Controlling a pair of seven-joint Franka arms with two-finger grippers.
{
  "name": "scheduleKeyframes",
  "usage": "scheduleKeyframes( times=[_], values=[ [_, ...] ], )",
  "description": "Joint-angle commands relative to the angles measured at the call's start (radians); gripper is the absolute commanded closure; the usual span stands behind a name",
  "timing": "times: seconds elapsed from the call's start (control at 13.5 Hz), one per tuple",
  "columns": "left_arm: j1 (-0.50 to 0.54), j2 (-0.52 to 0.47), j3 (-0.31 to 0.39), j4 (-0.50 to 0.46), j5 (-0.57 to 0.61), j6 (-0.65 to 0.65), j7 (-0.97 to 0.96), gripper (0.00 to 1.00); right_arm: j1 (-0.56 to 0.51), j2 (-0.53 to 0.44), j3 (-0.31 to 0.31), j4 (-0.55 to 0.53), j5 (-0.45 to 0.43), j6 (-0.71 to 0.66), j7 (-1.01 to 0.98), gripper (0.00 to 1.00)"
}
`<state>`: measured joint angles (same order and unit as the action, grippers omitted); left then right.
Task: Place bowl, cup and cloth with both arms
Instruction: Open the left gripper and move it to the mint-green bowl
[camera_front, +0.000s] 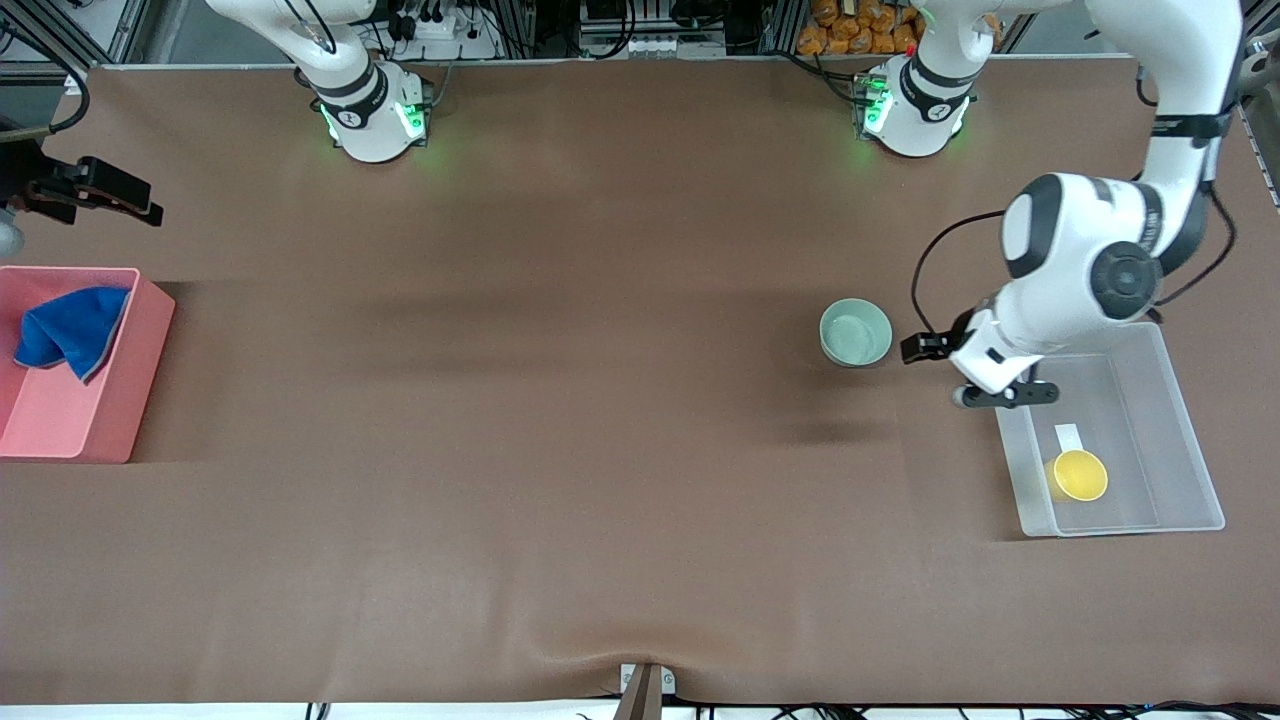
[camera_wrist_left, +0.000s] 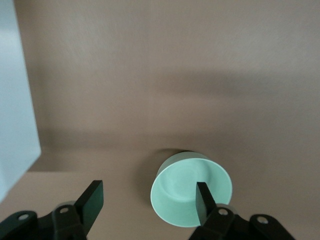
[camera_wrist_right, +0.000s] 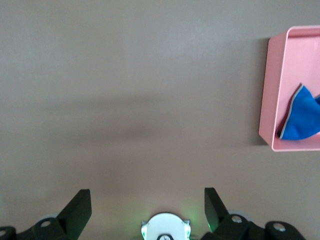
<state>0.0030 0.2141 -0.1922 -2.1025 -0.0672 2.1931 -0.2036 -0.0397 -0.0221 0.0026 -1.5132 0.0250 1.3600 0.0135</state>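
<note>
**Left arm bent low between green bowl and clear bin; right arm parked by pink tray**

Reaching from its base at the table's top edge, folded at the elbow, wrist turned down over the corner of the clear plastic rectangular bin (camera_front: 1185, 440). Left gripper (camera_front: 975, 372) hanging above the brown table mat (camera_front: 560, 420) between that bin and the small pale mint-green glossy bowl (camera_front: 856, 332). Jaws spread wide in the left wrist view, nothing between them; one finger (camera_wrist_left: 204, 201) overlapping the bowl (camera_wrist_left: 192, 194) in that view, though contact hard to judge, probably none.

Bowl upright on the mat, just beside the bin, toward the left arm's end. Bright yellow handleless cup (camera_front: 1077, 475) inside the bin, standing upright, near the wall closest to the front camera. Broad bare mat across the middle.

Right arm waiting at the table's edge, right gripper (camera_front: 95, 195) over the mat beside the pink rectangular tray (camera_front: 110, 420), jaws fully apart, empty. Royal-blue fabric cloth (camera_front: 70, 330) crumpled in the tray, draped against its wall.
</note>
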Motion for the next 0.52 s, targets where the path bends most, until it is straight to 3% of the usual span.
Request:
scheduleKeyframes(
  times=[0.0,0.22,0.44],
  values=[
    [0.008,-0.033,-0.036,-0.161,0.032,0.159,-0.068,0.17,0.003,-0.012,-0.003,0.005,0.015,0.04,0.02,0.0],
    [-0.008,-0.022,-0.039,-0.264,0.035,0.302,-0.089,0.2,0.004,-0.024,0.001,0.004,0.016,0.045,0.02,0.0],
    [-0.009,-0.016,-0.039,-0.29,0.035,0.32,-0.092,0.29,0.003,-0.032,-0.003,-0.004,0.015,0.05,0.02,0.0]
  ],
)
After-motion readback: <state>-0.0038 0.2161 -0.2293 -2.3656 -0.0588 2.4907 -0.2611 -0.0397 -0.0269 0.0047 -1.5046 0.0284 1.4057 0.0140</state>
